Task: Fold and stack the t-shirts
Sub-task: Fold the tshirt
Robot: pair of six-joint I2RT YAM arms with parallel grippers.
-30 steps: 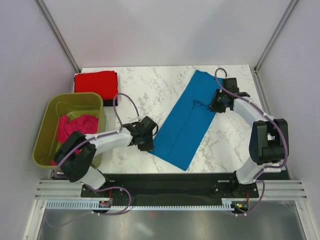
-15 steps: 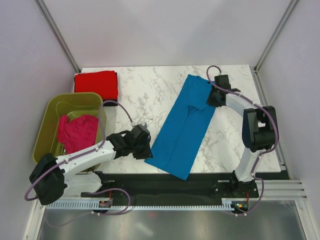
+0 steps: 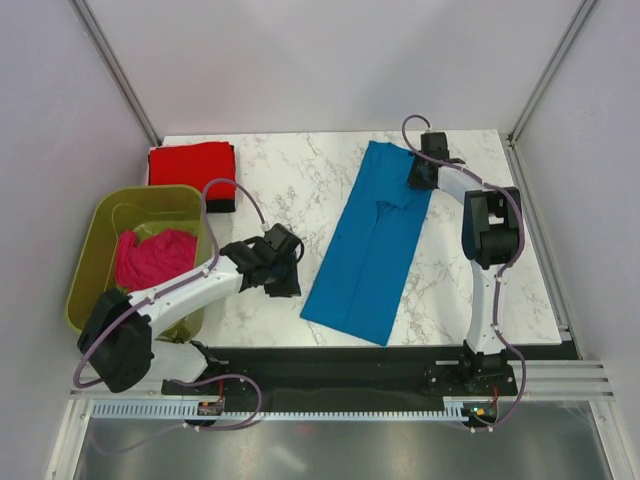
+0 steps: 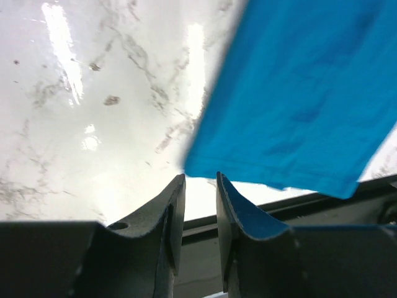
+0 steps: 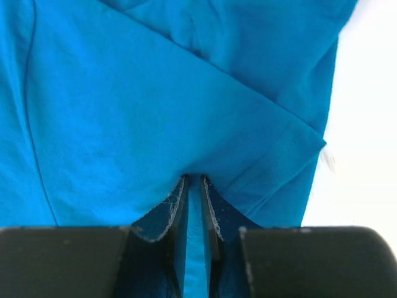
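The bright blue t-shirt (image 3: 372,240) lies folded into a long strip, running from the back right toward the near edge. My right gripper (image 3: 417,178) is shut on its far right edge, and blue cloth is pinched between the jaws in the right wrist view (image 5: 195,180). My left gripper (image 3: 288,284) hovers just left of the shirt's near left corner (image 4: 193,166), slightly open and empty (image 4: 200,181). The red t-shirt (image 3: 192,165) lies folded at the back left. The magenta-pink t-shirt (image 3: 153,258) is crumpled in the tub.
The olive-green plastic tub (image 3: 110,215) stands at the left edge of the marble table (image 3: 290,180). A dark folded item (image 3: 221,205) peeks out under the red shirt. The black rail (image 3: 340,360) runs along the near edge.
My right gripper has pulled the shirt's far end back and left, so the strip lies straighter. My left gripper has let go of the near corner and drawn back from it.
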